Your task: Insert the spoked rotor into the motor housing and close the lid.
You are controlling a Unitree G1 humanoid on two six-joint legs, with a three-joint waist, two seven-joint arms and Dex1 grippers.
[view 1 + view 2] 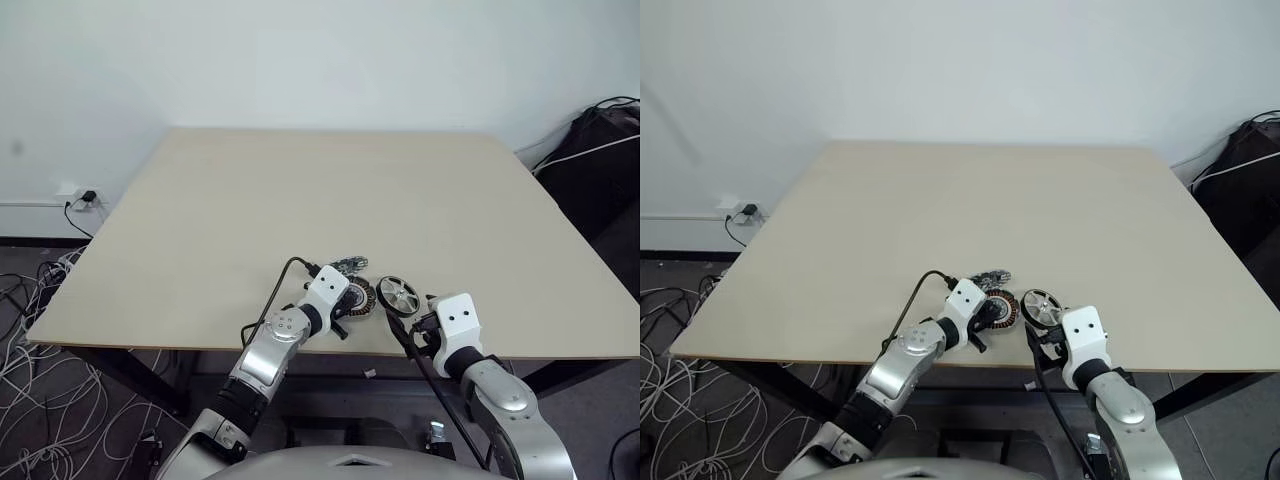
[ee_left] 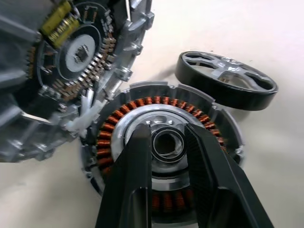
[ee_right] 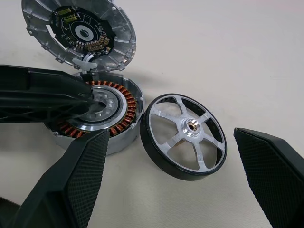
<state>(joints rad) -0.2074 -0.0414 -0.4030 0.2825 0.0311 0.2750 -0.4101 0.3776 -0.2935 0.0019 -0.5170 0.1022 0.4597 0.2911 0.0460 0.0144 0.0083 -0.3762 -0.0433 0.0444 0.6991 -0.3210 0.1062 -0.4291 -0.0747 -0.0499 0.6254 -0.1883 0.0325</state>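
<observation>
spoked rotor not yet in motor housing; lid open; left fingers narrowed over the hub, grasping it; right fingers released.

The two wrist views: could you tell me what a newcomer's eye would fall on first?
The motor housing with its copper windings lies near the table's front edge, the left gripper reaching into its centre. The lid stands tilted open behind it, circuit board showing. The spoked rotor lies beside the housing, between the open right gripper's fingers.

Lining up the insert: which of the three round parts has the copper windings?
The motor housing, between the lid and black-rimmed spoked rotor.
</observation>
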